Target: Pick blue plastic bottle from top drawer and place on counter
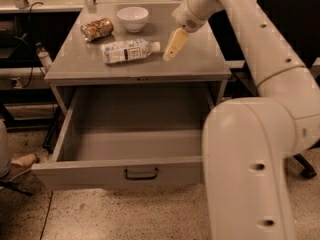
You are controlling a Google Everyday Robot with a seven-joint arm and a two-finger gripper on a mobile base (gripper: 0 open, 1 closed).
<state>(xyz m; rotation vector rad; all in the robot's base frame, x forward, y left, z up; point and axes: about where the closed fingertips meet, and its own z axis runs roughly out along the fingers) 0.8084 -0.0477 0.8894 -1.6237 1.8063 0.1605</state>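
1. The arm [260,39] is clad in smooth off-white shells, thick and rounded like fat tubes
2. Small dark round holes dot the shells: a row along the upper link and two on the big near segment
3. A thin seam ring circles the arm where the upper link meets the bulging elbow [295,101]
4. The wrist [190,14] is a rounded off-white housing, shaded grey underneath
5. The gripper [175,45] is pale yellow and tapers to a blunt tip; it hangs over the counter [200,66], just right of the blue plastic bottle [127,50]
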